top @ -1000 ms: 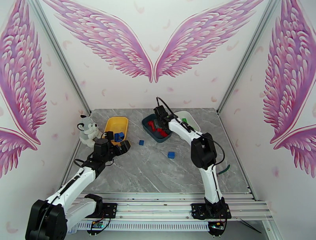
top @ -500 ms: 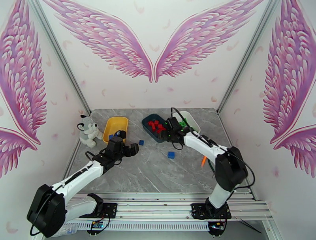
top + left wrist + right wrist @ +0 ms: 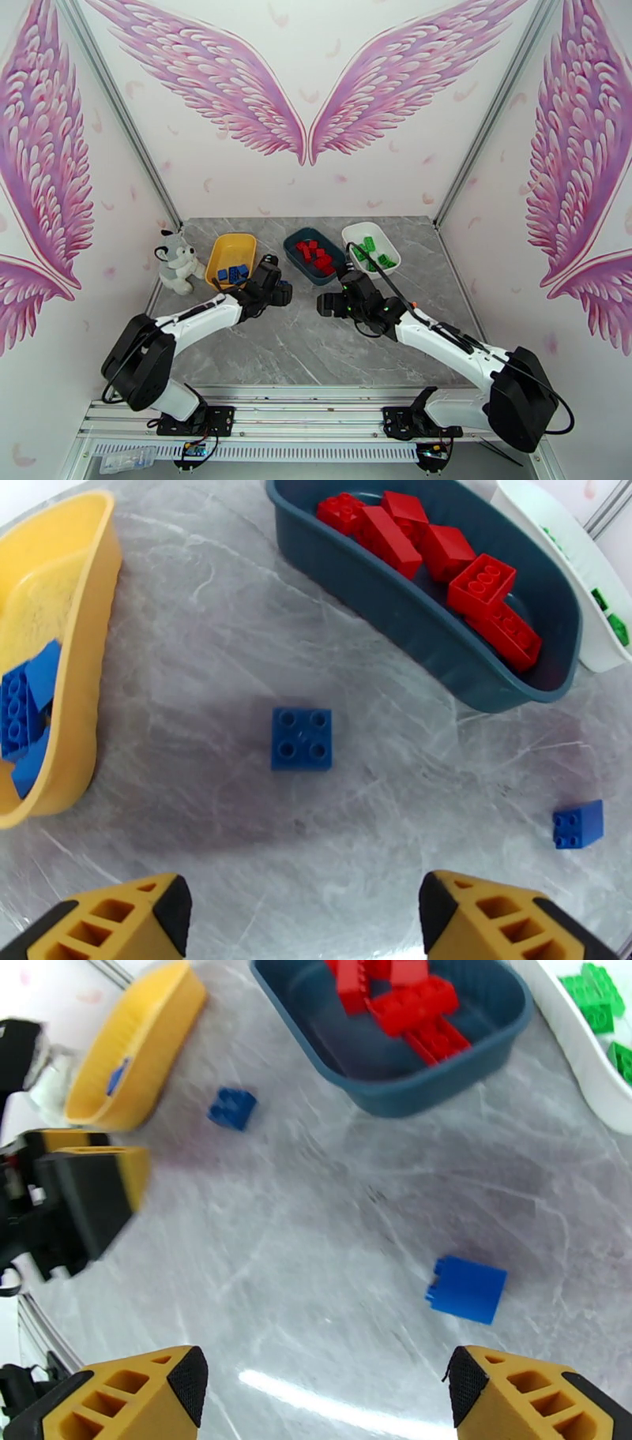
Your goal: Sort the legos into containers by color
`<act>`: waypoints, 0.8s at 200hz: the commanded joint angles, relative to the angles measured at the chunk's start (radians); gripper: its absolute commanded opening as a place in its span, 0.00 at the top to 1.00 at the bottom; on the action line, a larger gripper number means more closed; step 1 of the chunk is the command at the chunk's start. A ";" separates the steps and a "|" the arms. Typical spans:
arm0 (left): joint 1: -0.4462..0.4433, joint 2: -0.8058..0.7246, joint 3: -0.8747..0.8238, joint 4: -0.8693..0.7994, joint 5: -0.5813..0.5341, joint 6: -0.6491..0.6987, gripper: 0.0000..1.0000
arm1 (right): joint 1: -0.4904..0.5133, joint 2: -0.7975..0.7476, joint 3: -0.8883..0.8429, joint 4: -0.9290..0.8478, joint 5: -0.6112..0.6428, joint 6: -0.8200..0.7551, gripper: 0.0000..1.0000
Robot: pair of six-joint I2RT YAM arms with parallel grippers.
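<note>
My left arm reaches from lower left up to frame centre, left claw (image 3: 276,293) pointing right, jaws wide apart, empty. My right arm stretches low from lower right toward centre, right claw (image 3: 325,305) pointing left, jaws spread, empty. Claws face each other, near, not touching.

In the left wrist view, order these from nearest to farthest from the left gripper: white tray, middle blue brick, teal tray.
1. Middle blue brick, straight ahead of the left gripper.
2. Teal tray, farther on, to the upper right.
3. White tray, behind the teal tray at the right edge.
</note>
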 commanded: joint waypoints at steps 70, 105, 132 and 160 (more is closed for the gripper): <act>0.020 0.325 0.260 -0.105 -0.118 0.024 0.27 | 0.010 0.056 -0.024 0.040 -0.029 0.027 0.07; 0.056 0.385 0.310 -0.104 -0.075 0.021 0.30 | 0.010 0.045 -0.024 0.036 -0.030 0.026 0.07; 0.068 0.422 0.338 -0.095 -0.026 0.023 0.34 | 0.010 0.032 -0.024 0.031 -0.021 0.024 0.07; 0.067 0.449 0.375 -0.115 -0.017 0.029 0.40 | 0.009 0.031 -0.024 0.031 -0.020 0.022 0.07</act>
